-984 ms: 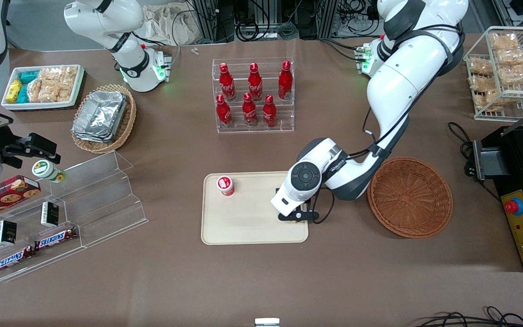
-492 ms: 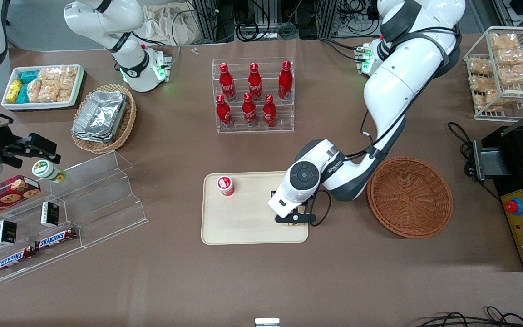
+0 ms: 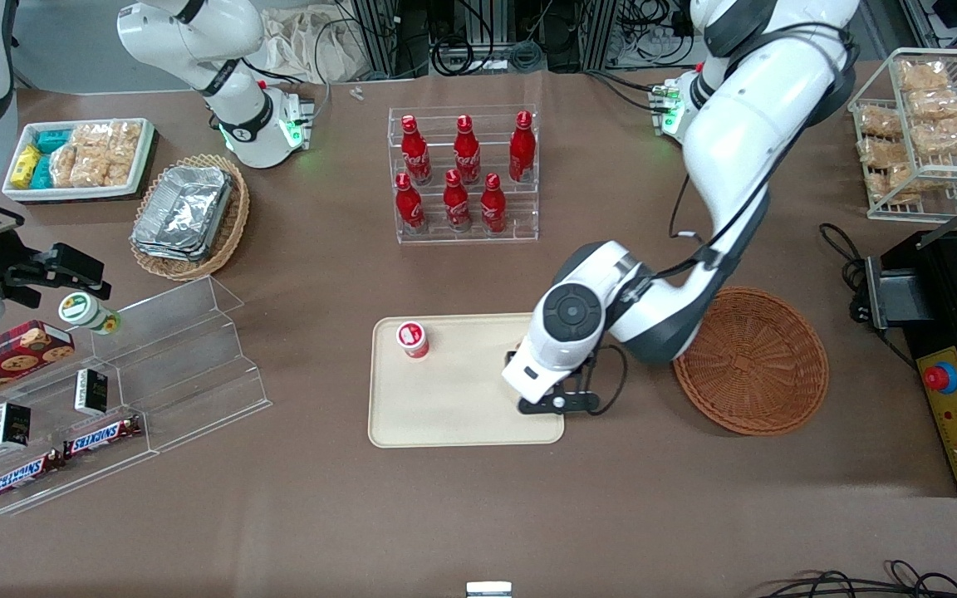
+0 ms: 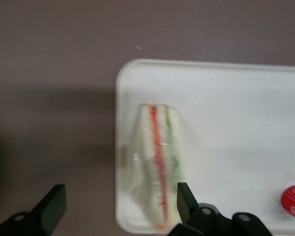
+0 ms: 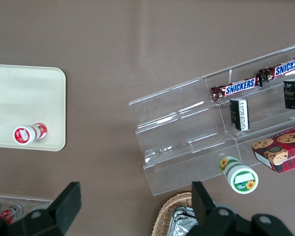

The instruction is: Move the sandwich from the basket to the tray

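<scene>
A brown surface [image 3: 462, 515] carries everything, with cables and metal framing at its far edge. Near the middle lies the cream tray [image 3: 445, 415], and the reddish-brown basket [image 3: 751, 361] sits just beside it, toward the working arm's end. The gripper [image 3: 547, 397] hangs over the end of the tray nearest the basket. In the left wrist view its jaws stand wide apart with nothing between them, raised clear of the sandwich [image 4: 157, 164], one fingertip [image 4: 53, 206] showing over the bare surface and the other over the tray [image 4: 236, 113]. The sandwich lies flat on the tray, close along the tray's short edge, its orange-red and green filling stripes showing between pale bread under clear wrap. In the front view the arm hides it. A small red cup with a white lid [image 3: 413, 339] stands on the tray toward the parked arm's end, well apart from the sandwich. Farther from the front camera, a clear rack of red bottles [image 3: 463, 176] stands on the surface.
</scene>
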Tool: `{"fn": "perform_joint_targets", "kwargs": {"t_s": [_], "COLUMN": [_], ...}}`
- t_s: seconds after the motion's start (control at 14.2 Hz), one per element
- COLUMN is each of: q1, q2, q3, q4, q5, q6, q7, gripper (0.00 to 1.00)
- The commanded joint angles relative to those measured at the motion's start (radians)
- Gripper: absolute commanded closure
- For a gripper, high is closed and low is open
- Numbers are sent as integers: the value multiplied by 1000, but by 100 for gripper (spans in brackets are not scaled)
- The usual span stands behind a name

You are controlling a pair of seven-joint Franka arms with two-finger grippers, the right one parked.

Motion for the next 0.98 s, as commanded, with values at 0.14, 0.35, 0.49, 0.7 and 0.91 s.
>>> {"fn": "perform_joint_targets", "kwargs": {"t_s": [0.14, 0.35, 0.49, 0.7, 0.91], "q1": [245, 340, 295, 184, 184], "q2": [-293, -442, -566, -741, -765], "q3": [-34, -3, 181, 474, 509], "q4": [-149, -270, -386, -563, -609], "q5": [-162, -210, -324, -529, -509], "q6": [-104, -116, -75, -60, -76], "q7": [69, 198, 336, 652, 682], "gripper": [0, 0, 0, 0, 0]}}
